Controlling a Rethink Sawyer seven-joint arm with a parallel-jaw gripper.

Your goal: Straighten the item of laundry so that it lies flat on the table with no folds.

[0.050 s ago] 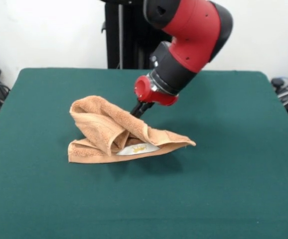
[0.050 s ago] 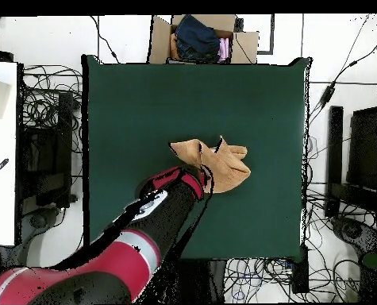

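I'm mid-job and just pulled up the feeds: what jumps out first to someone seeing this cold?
The red and black arm comes down at a slant from above, its gripper buried in the far side of the towel. The towel sits near the middle of the green table, still bunched and folded over itself, one end raised in a hump, a white label peeking out at its near edge.

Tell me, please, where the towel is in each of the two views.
Front view: the towel lies crumpled left of centre, just below the gripper.
Overhead view: the towel lies right of centre, above the arm's end.
Shared landmark: the red ring of the arm, beside the towel.
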